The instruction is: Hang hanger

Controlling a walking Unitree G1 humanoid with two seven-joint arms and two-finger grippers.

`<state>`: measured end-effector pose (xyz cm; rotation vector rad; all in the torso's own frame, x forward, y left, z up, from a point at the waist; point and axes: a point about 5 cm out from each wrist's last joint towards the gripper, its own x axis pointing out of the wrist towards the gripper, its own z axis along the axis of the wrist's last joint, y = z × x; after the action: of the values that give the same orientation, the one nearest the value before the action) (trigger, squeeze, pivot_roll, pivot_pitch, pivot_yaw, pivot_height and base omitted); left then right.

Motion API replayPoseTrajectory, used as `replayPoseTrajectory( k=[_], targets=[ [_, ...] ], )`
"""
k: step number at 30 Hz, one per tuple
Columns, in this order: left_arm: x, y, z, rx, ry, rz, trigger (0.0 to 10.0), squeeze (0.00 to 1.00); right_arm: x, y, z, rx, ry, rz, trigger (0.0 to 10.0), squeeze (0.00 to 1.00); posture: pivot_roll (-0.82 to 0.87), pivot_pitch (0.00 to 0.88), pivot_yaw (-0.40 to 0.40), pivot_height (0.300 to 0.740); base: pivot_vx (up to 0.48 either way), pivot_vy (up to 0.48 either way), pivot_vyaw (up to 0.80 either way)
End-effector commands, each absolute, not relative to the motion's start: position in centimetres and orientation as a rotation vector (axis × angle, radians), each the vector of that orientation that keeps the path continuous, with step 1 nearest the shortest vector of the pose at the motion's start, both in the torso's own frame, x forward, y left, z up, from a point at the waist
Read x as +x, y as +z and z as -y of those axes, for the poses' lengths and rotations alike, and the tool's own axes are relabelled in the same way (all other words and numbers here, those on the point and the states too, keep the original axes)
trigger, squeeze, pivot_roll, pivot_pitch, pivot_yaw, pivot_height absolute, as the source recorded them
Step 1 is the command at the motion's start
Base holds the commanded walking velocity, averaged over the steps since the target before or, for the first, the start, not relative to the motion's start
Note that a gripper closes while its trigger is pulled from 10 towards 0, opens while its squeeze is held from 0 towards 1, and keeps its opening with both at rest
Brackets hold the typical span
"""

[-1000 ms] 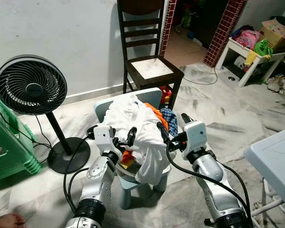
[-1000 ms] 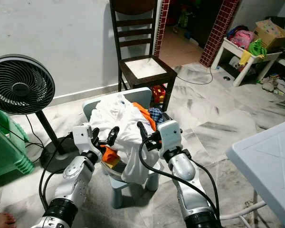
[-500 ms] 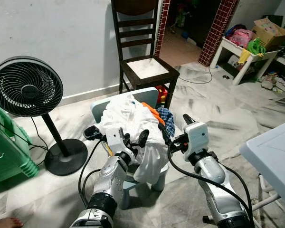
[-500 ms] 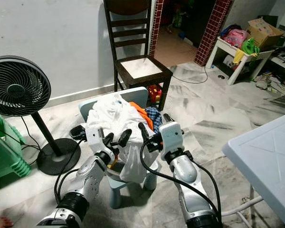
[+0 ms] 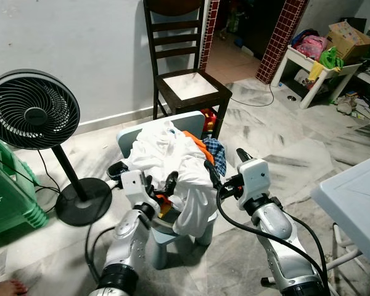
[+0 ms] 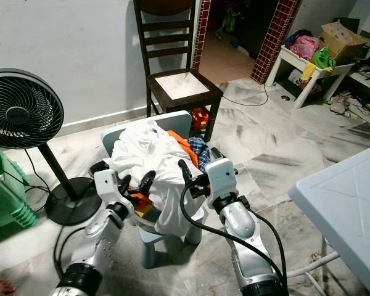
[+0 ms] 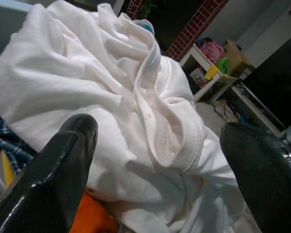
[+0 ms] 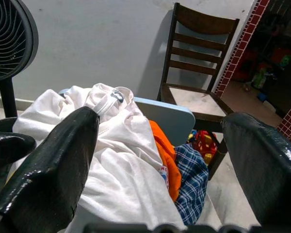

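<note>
A heap of clothes (image 5: 176, 163), mostly a white shirt (image 6: 149, 154) over orange and blue-checked pieces, lies on a small light-blue chair (image 5: 197, 123). A small blue mark shows on the white shirt at the top of the heap. My left gripper (image 5: 160, 182) is open at the heap's near left side, fingers (image 7: 58, 165) close to the white cloth. At the heap's near right side my right gripper (image 5: 222, 158) is open too, fingers (image 8: 53, 165) spread towards the shirt. Neither holds anything.
A dark wooden chair (image 5: 188, 86) stands behind the small chair, against the wall. A black standing fan (image 5: 34, 117) and a green plastic stool (image 5: 6, 197) are at left. A white table (image 5: 354, 197) juts in at right. A person's foot (image 5: 6, 287) shows at the bottom left.
The camera has shifted slightly. My left gripper, which reached further in over the heap half a second ago, has drawn back to the left. The right gripper keeps its place.
</note>
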<state>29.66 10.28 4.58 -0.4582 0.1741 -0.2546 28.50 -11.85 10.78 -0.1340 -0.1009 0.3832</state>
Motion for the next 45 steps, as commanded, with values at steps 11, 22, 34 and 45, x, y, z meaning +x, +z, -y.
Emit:
replayPoseTrajectory(
  k=[11, 22, 34, 45],
  targets=[
    [30.1, 3.6, -7.2, -0.543, -0.299, -0.286, 10.0, 0.00, 28.7, 11.1, 12.0, -0.148, 0.393, 0.099, 10.0, 0.00, -0.04, 0.054, -0.134, 0.740, 0.000, 0.000, 0.00],
    [32.1, 4.7, -8.3, -0.633, -0.229, -0.240, 3.3, 0.00, 28.4, 11.0, 12.0, -0.143, 0.377, 0.099, 10.0, 0.00, -0.06, 0.053, -0.123, 0.740, 0.000, 0.000, 0.00],
    [31.5, 4.1, -6.0, -0.678, -0.279, -0.298, 10.0, 0.00, 28.4, 11.1, 12.1, -0.150, 0.380, 0.097, 10.0, 0.00, -0.06, 0.053, -0.129, 0.740, 0.000, 0.000, 0.00],
    [31.6, 4.4, -4.9, -0.684, -0.316, -0.310, 10.0, 0.00, 28.3, 11.0, 11.9, -0.148, 0.385, 0.097, 10.0, 0.00, -0.07, 0.055, -0.127, 0.740, 0.000, 0.000, 0.00]
  ],
)
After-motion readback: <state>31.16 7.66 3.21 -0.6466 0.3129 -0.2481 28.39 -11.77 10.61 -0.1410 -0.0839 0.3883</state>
